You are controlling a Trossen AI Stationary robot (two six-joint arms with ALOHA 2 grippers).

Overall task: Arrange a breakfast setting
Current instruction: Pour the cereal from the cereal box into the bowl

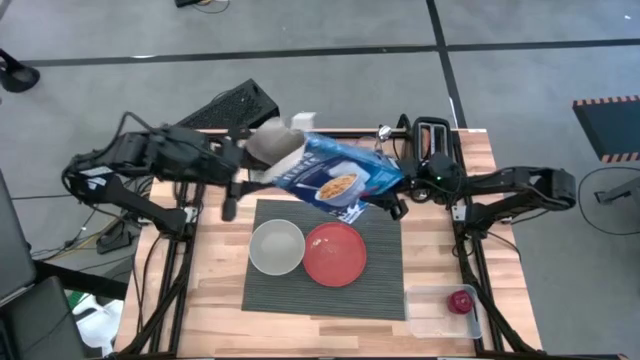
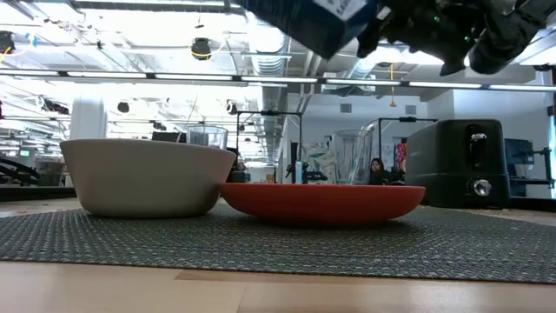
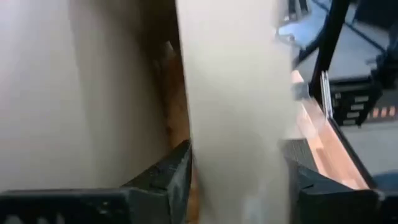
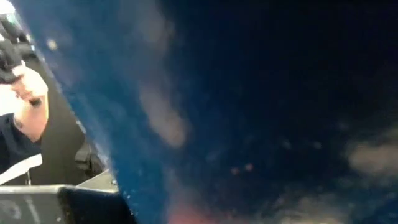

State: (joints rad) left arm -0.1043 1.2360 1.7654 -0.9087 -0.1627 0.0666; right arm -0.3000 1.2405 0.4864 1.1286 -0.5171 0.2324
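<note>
Now | right gripper (image 1: 392,192) jaws clamp blue cereal box (image 1: 335,178) | left gripper (image 1: 268,160) jaws loosely straddle its flap

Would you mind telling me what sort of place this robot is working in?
Probably an open-plan lab or workshop: exposed ceiling ducts, strip lighting, and a taped concrete floor around the wooden table.

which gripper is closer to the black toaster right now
Right. The right gripper is just in front of the black toaster, at the lower end of the blue cereal box. The left gripper is at the box's open end, farther across the table.
</note>
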